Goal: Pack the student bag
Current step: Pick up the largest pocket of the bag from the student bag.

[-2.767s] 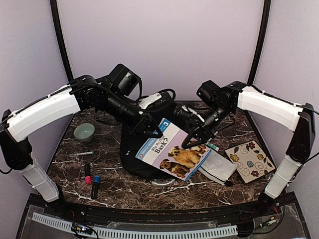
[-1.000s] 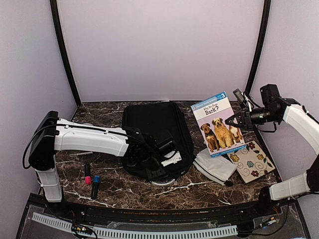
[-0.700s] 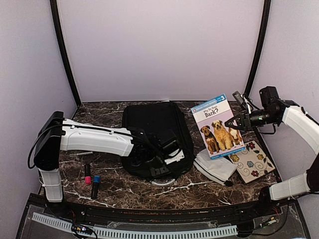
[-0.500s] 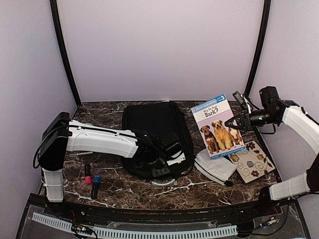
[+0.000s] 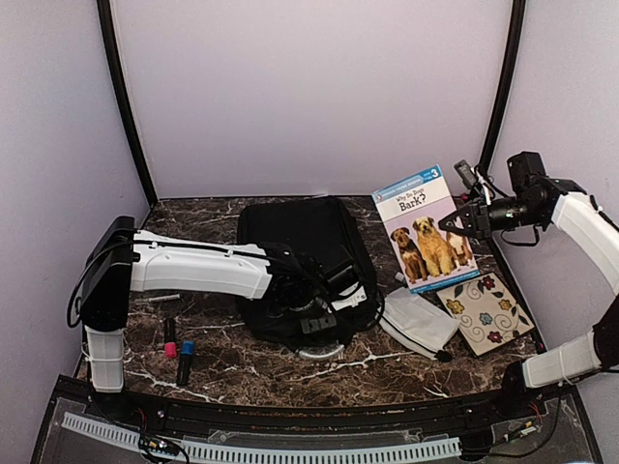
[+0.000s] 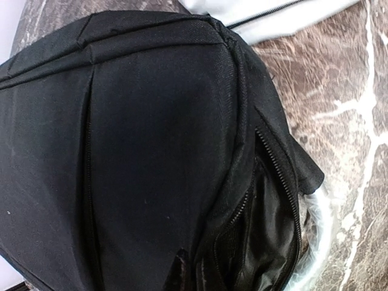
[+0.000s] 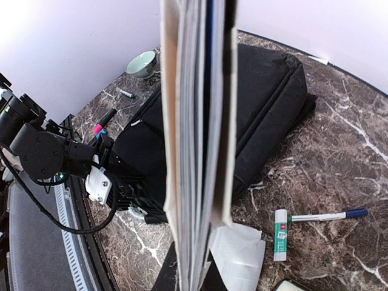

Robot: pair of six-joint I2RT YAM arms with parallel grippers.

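The student bag (image 5: 295, 246) is a big black backpack lying flat mid-table. It fills the left wrist view (image 6: 139, 139), with an open zipper slit (image 6: 273, 200) at its right. My left gripper (image 5: 338, 298) rests on the bag's near right corner. Two dark fingertips show at the bottom edge, pinching a fold of fabric beside the zipper. My right gripper (image 5: 462, 220) is shut on a dog picture book (image 5: 424, 227), held upright in the air right of the bag. The book is seen edge-on in the right wrist view (image 7: 194, 133).
A white fabric pouch (image 5: 418, 322) and a floral notebook (image 5: 484, 307) lie at the right. A glue stick (image 7: 279, 233) and a blue pen (image 7: 327, 215) lie beside the bag. Two markers (image 5: 176, 346) and a pen (image 5: 160, 299) lie at the left, a green bowl (image 7: 141, 62) further back.
My left gripper has come down onto the bag's near edge. My right gripper has lifted the book slightly higher and further right.
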